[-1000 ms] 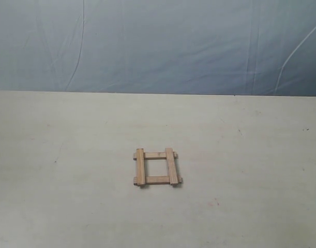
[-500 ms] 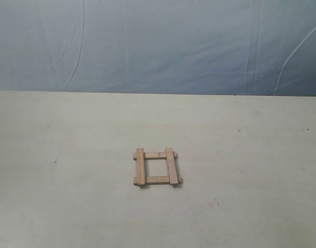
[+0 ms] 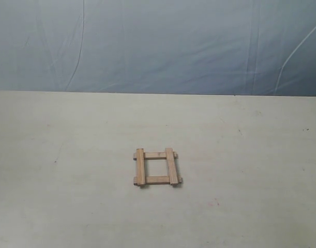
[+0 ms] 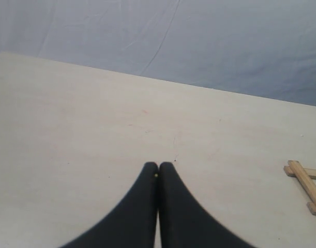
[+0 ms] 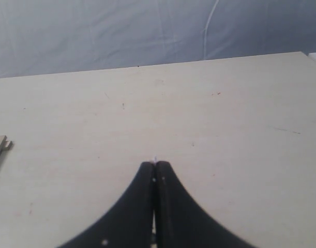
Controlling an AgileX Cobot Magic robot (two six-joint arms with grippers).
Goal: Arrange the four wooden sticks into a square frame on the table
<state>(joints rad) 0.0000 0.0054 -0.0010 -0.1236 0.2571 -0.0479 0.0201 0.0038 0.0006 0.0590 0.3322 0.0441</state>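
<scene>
The square frame (image 3: 158,168) lies near the middle of the table (image 3: 70,206), with its left and right sticks resting on top of the far and near ones. Only the wrist views show the grippers. The left gripper (image 4: 158,166) and right gripper (image 5: 154,165) are each closed tight, holding nothing, well apart from the frame.

1. Matte black left gripper (image 4: 158,166): two smooth fingers (image 4: 139,206) flaring wide behind rounded tips.
2. Matte black right gripper (image 5: 155,165): same shape, small pale dots (image 5: 104,242) behind the tips.
</scene>
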